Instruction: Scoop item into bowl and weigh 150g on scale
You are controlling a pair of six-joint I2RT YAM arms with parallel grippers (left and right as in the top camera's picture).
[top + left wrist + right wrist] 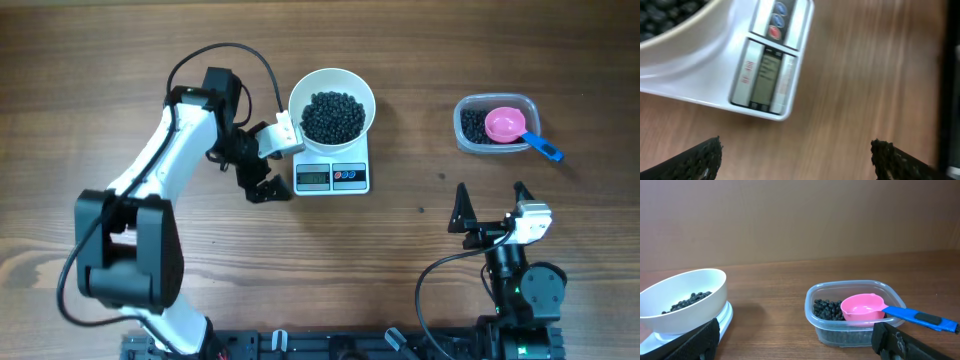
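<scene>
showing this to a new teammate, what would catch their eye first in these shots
First the white bowl of black beans, sitting on the white scale at top centre of the overhead view. Next, the blue-handled pink scoop lying in the clear tub of more beans at upper right.

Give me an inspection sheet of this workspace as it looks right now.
Surface: wooden table.
Job's things: white bowl of black beans sits on the scale; clear tub holds more beans and a pink scoop.
Clutter: nothing seen.
Grippers: left gripper open, beside the scale; right gripper open, empty, short of the tub.
Cables: black cable loops over the left arm; second cable by the right arm's base.
Surroundings: plain wall behind the table.
</scene>
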